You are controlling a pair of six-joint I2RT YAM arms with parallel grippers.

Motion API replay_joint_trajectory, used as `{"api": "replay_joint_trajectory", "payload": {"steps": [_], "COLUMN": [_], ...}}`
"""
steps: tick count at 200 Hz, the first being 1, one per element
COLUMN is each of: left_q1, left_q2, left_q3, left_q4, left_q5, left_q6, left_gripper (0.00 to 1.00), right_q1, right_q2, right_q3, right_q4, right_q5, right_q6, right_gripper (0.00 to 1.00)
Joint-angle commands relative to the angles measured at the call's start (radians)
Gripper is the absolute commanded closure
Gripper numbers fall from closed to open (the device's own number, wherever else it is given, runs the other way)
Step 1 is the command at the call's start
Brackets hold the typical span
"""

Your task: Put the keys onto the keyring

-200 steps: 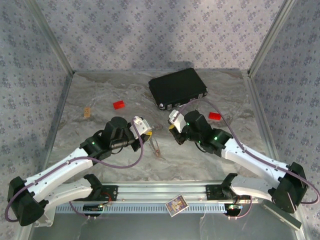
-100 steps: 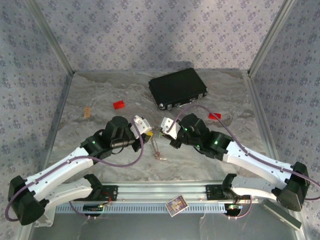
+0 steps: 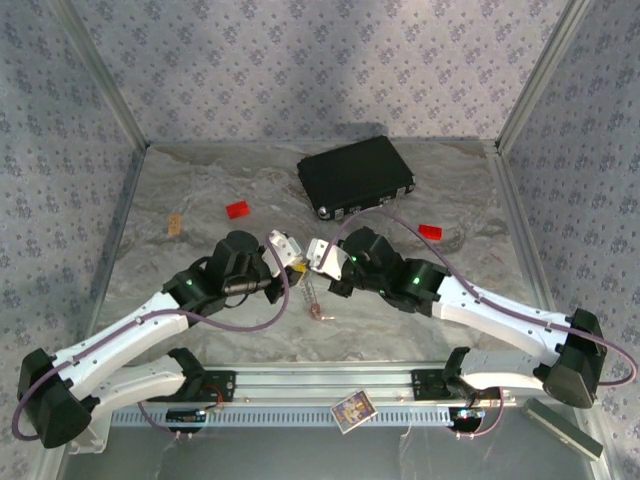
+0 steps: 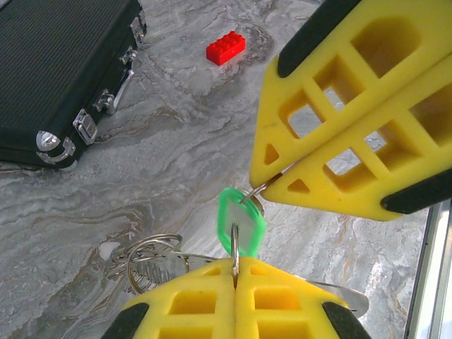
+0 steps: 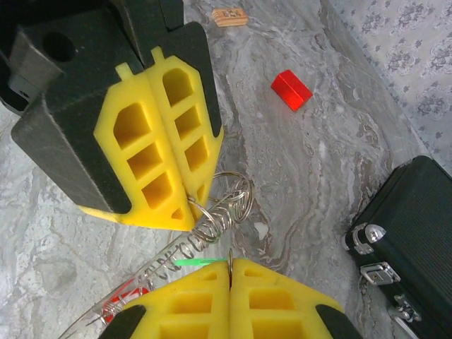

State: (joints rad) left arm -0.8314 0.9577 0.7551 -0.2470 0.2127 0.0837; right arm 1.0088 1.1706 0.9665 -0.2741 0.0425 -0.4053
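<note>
The left gripper was closed on the coiled silver wire keyring, apparently gripping a single loop. The right gripper was clamped on the small ring of the green plastic-tagged key. Both grippers met tip to tip above the middle of the grey marbled table.

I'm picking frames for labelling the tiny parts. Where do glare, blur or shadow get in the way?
Top external: soft, even light, a faint shadow behind the black case; the keyring is a tiny smear. Left wrist: green key tag crisp, glare on the case's metal corners. Right wrist: keyring coils glint, red key tag at the bottom edge looks soft.
</note>
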Motion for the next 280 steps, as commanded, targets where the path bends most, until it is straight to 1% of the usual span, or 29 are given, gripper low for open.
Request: {"api": "replay_joint_trajectory", "payload": {"steps": [1, 62, 115, 131, 166, 280], "left_q1": [-0.005, -0.006, -0.006, -0.006, -0.006, -0.006], "left_q2": [-0.005, -0.004, -0.013, -0.012, -0.008, -0.003], "left_q3": [0.044, 0.042, 0.028, 0.025, 0.026, 0.027], "left_q4": [0.022, 0.032, 0.040, 0.043, 0.046, 0.051], "left_q5": [0.021, 0.025, 0.025, 0.024, 0.026, 0.033], "left_q6": [0.002, 0.001, -0.001, -0.002, -0.002, -0.005], "left_gripper": [1.00, 1.00, 1.00, 1.00, 1.00, 1.00], "right_q1": [0.010, 0.010, -0.066, -0.074, -0.071, -0.047], "right_q2": [0.009, 0.005, -0.076, -0.089, -0.085, -0.059], "right_q3": [0.040, 0.023, -0.097, -0.123, -0.136, -0.148], "right_q4": [-0.020, -0.001, 0.120, 0.146, 0.163, 0.231], "right_q5": [0.025, -0.003, -0.119, -0.141, -0.160, -0.147], "right_q6": [-0.016, -0.020, -0.020, -0.039, -0.064, -0.085], "right_gripper": [1.00, 1.00, 1.00, 1.00, 1.00, 1.00]}}
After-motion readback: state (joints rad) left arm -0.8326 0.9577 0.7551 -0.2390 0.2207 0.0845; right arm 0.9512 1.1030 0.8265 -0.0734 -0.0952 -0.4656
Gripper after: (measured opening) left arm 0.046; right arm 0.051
